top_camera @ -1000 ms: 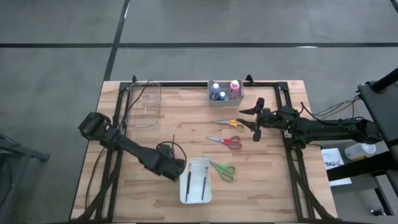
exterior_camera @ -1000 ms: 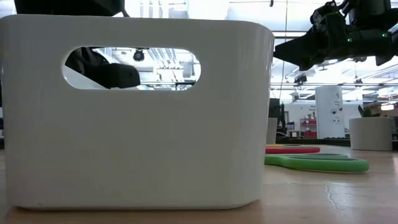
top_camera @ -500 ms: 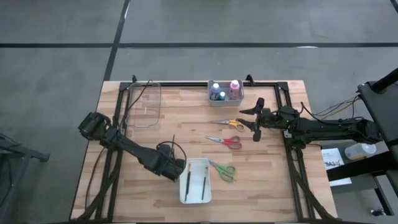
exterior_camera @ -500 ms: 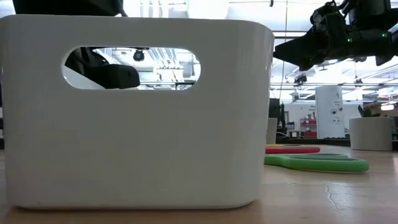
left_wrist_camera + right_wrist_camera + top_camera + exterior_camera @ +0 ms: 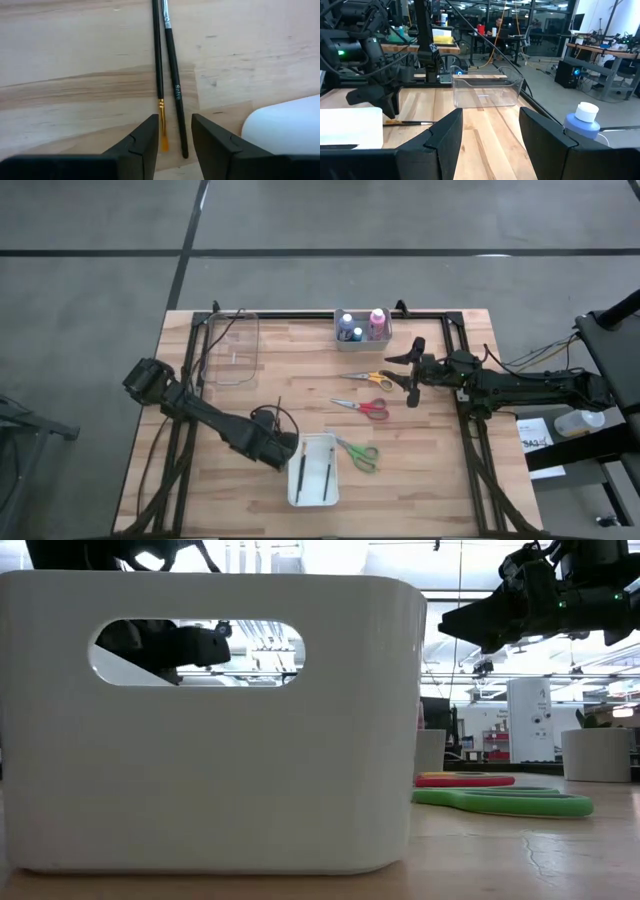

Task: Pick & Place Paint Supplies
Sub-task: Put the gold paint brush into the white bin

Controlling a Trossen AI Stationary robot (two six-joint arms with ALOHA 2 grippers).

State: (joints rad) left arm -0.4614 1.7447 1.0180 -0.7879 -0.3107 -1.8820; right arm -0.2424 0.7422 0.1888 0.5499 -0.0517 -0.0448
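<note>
From above, the left arm reaches low across the wooden tabletop (image 5: pixel 250 405), its left pincer (image 5: pixel 287 448) just left of the white rectangular plastic bin (image 5: pixel 315 472) holding two thin dark brushes (image 5: pixel 302 475), while the right pincer (image 5: pixel 411 375) hovers fingers apart just right of the orange-handled scissors (image 5: pixel 369 379), with red-handled scissors (image 5: pixel 362 407) and green-handled scissors (image 5: pixel 358 452) nearer. At table height the bin's white wall fills the left side. The left wrist view shows its fingers (image 5: pixel 142 145) slightly apart, gripping nothing, above two more thin dark brushes (image 5: pixel 172 80) lying side by side on the wood.

high looks down at a slant; low level behind white bin (image 5: pixel 200 720).
</note>
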